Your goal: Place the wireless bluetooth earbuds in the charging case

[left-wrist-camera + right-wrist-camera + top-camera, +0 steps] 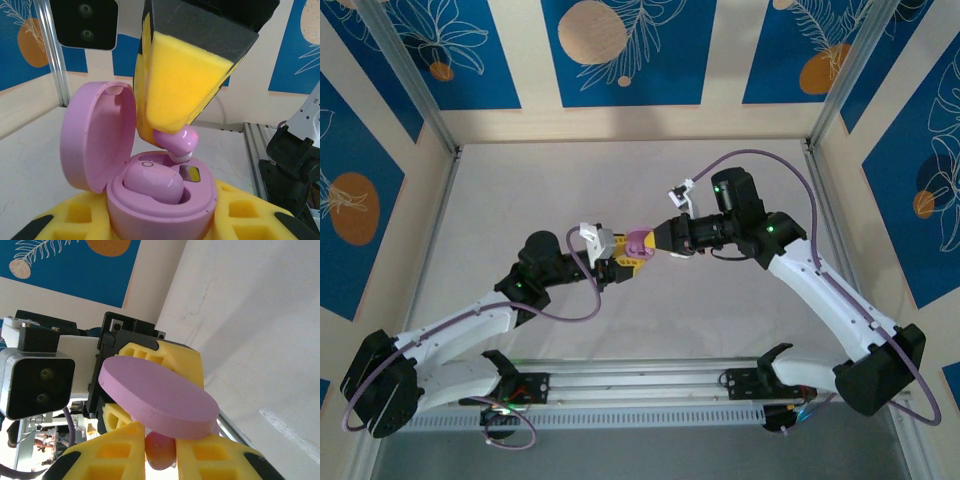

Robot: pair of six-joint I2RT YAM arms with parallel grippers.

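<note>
At the bottom centre of the left wrist view, the left gripper [624,264] clamps the base of a pink charging case [160,212], whose lid [97,140] stands open at left. One pink earbud [152,182] sits inside. Just above the other socket, at frame centre, the right gripper [170,127] pinches a second pink earbud [181,142] tightly.

White links [470,330], black joints [380,385], purple cables [767,151], green lights [770,228]; left claw [623,263], right claw [662,239] yellow-padded.
</note>
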